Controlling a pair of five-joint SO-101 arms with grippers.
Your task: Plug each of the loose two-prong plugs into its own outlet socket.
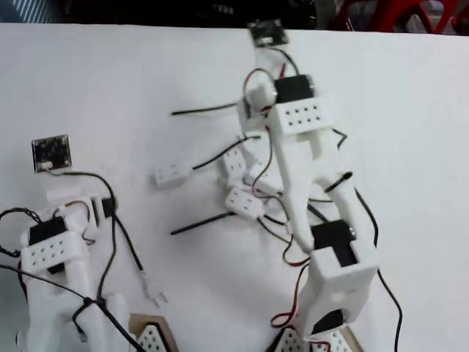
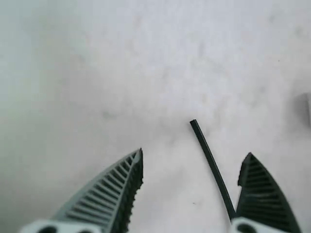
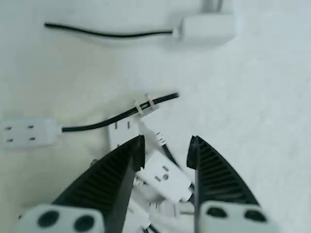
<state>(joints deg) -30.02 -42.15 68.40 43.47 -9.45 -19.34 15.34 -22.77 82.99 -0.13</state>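
Observation:
My right gripper [image 3: 165, 150] is open and straddles a white outlet socket block [image 3: 164, 178] that lies face up in a tangle of cords. Just beyond its tips, a small two-prong plug [image 3: 146, 104] sits on a black cord. Another socket block [image 3: 26, 132] lies off to one side, and a third white block [image 3: 206, 26] lies farther away with its own black cord. From above, the right arm [image 1: 293, 169] stretches over this cluster [image 1: 245, 202]. My left gripper [image 2: 194, 162] hangs open over bare table, with a loose black cord end [image 2: 204, 145] running beside one finger.
A separate socket block [image 1: 171, 174] lies left of the cluster. A black cord with a small white plug [image 1: 154, 295] trails beside the left arm [image 1: 47, 253]. Red and black arm wires loop near the right arm's base. The table [image 1: 110, 73] is white.

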